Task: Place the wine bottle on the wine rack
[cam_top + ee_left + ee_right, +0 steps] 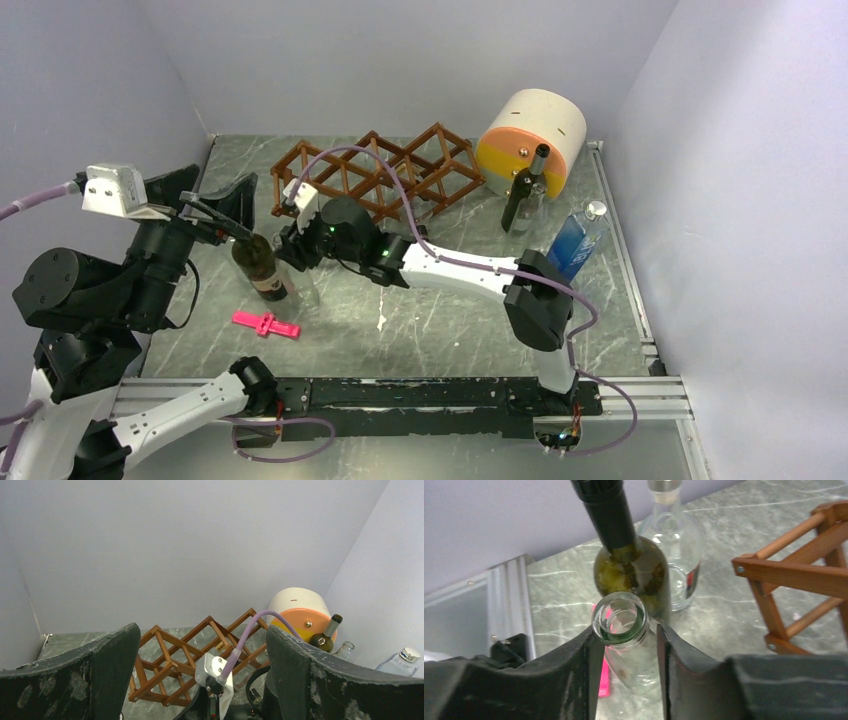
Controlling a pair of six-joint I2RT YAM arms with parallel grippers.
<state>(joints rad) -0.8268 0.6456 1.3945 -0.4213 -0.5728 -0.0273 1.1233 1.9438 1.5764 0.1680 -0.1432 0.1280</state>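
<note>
The reddish-brown wine rack point(380, 175) point(170, 665) point(794, 575) lies at the back middle of the table. A dark green wine bottle point(262, 268) point(631, 570) stands in front of its left end. Beside it stands a clear glass bottle point(302, 290) point(621, 630) with an open mouth. My right gripper point(292, 248) point(624, 645) reaches in from the right, and its fingers close on that clear bottle's neck just under the rim. My left gripper point(205, 200) point(202, 630) hangs wide open above and left of the wine bottle, holding nothing.
A cream, orange and yellow cylinder point(530, 140) point(300, 612) lies at the back right. Another dark bottle point(522, 190) point(325, 635) stands before it, with a blue water bottle point(578, 240) to the right. A pink tool point(266, 324) lies near the front. A capped clear bottle point(676, 545) stands behind the wine bottle.
</note>
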